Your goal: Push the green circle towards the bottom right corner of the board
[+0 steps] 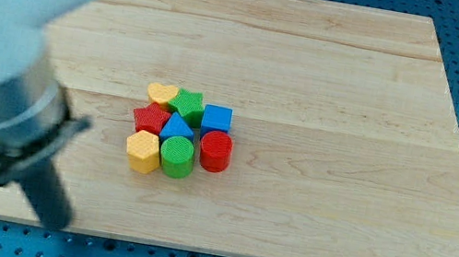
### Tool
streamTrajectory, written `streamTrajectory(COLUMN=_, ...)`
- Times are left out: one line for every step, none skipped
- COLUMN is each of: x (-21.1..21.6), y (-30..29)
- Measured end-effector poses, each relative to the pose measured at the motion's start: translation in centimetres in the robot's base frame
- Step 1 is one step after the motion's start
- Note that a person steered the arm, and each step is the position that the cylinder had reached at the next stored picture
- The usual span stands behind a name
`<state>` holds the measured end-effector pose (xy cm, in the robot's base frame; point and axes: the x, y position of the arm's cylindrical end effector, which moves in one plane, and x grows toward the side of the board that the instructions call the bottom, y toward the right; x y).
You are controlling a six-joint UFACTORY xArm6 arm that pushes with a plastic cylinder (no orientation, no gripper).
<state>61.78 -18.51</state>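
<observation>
The green circle (176, 155) sits in the cluster's bottom row, touching the yellow hexagon (143, 151) on its left and the red cylinder (215, 151) on its right, blue triangle (177, 127) just above. I should come in from its upper left, pushing diagonally. I carry no pincer; my tip (55, 223) hangs well left, near the desk (357, 94) edge.

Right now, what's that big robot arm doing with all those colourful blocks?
I'm meant to push the green circle toward the board's bottom right corner. It sits at the bottom of a tight cluster, between the yellow block and the red cylinder. My tip is near the view's bottom left, well apart from the blocks.
</observation>
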Motion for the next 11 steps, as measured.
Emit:
streamTrajectory(x=-2.1, y=-4.7)
streamTrajectory(x=-5.1, y=-4.5)
streamTrajectory(x=-7.3, y=0.4)
streamTrajectory(x=-8.8, y=5.2)
streamTrajectory(x=-10.5, y=7.5)
streamTrajectory(x=-10.5, y=14.7)
streamTrajectory(x=-10.0, y=13.7)
streamTrajectory(x=-8.1, y=11.2)
streamTrajectory(x=-5.6, y=9.2)
streamTrajectory(x=-5.0, y=16.2)
streamTrajectory(x=-5.2, y=23.0)
